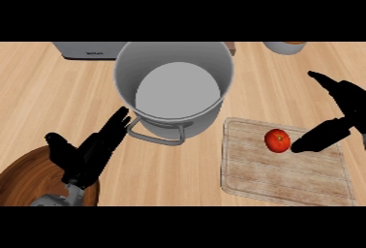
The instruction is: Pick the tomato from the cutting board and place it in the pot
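Tomato [277, 140] on the cutting board [286, 179], in its far half, right of the grey pot [127, 72] (upright, one handle facing the near side). Right hand [350, 104] spread wide open above the board's right edge, one fingertip [304, 144] just beside the fruit, gripping nothing. Left hand [85, 155] near the pot's handle, fingers straight, holding nothing, beside a wooden plate [22, 174].

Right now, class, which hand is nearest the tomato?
The right hand, fingers beside the tomato; the left hand is far off, by the pot.
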